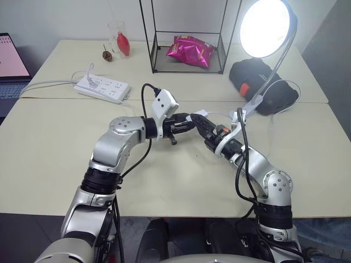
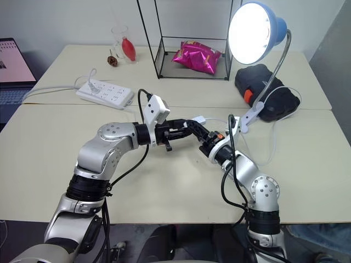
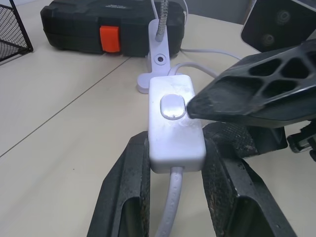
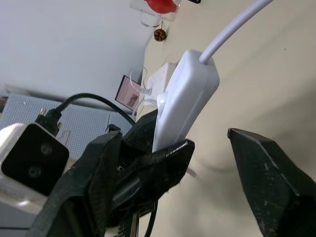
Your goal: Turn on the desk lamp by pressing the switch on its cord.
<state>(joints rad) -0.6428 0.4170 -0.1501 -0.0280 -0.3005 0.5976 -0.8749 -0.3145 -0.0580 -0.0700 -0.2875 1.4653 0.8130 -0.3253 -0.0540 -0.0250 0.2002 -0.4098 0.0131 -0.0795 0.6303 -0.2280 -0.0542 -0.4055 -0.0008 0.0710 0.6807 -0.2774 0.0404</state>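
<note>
The desk lamp (image 1: 266, 27) stands clamped at the back right of the table, and its shade glows bright. My left gripper (image 1: 184, 124) is shut on the small white switch (image 3: 175, 123), holding it by its sides a little above the table. The cord (image 3: 170, 207) runs out of both ends of the switch. My right gripper (image 1: 202, 126) meets it from the right and stands open. One of its fingertips (image 3: 207, 101) rests against the edge of the switch's round button. The other finger (image 4: 266, 182) stands well clear of the switch (image 4: 187, 98).
A white power strip (image 1: 102, 87) lies at the back left, near a laptop (image 1: 11, 60). A wire frame holds a pink snack bag (image 1: 191, 52). A black case (image 1: 263, 85) sits behind the lamp's clamp. A glass with a red object (image 1: 119, 41) stands at the far edge.
</note>
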